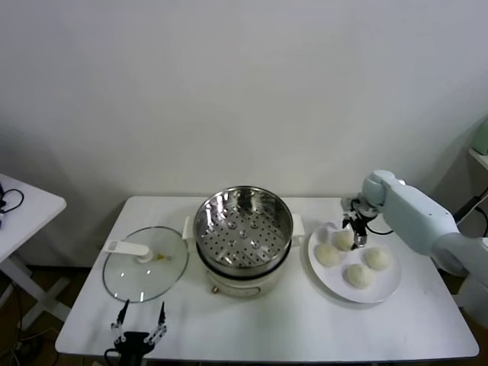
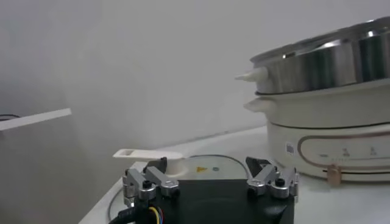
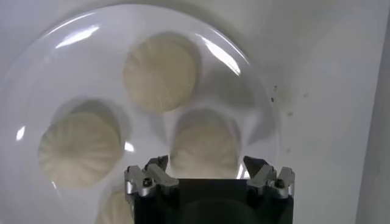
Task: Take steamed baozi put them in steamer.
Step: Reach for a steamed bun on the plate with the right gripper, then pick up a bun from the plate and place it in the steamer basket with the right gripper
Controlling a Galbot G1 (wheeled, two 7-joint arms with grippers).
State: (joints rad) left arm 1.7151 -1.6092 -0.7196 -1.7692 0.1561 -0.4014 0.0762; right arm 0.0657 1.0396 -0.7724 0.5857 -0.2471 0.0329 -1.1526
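Observation:
Several cream-white steamed baozi lie on a white plate at the right of the table. My right gripper hangs open just above the rearmost baozi. In the right wrist view that baozi sits between the spread fingertips, with nothing gripped. Further baozi lie on the plate beyond it. The steamer, a shiny perforated steel basket on a cream pot body, stands mid-table with nothing in it. My left gripper waits open at the table's front left.
A glass lid with a white handle lies flat to the left of the steamer, just ahead of my left gripper. A second white table stands at far left. A wall runs close behind the table.

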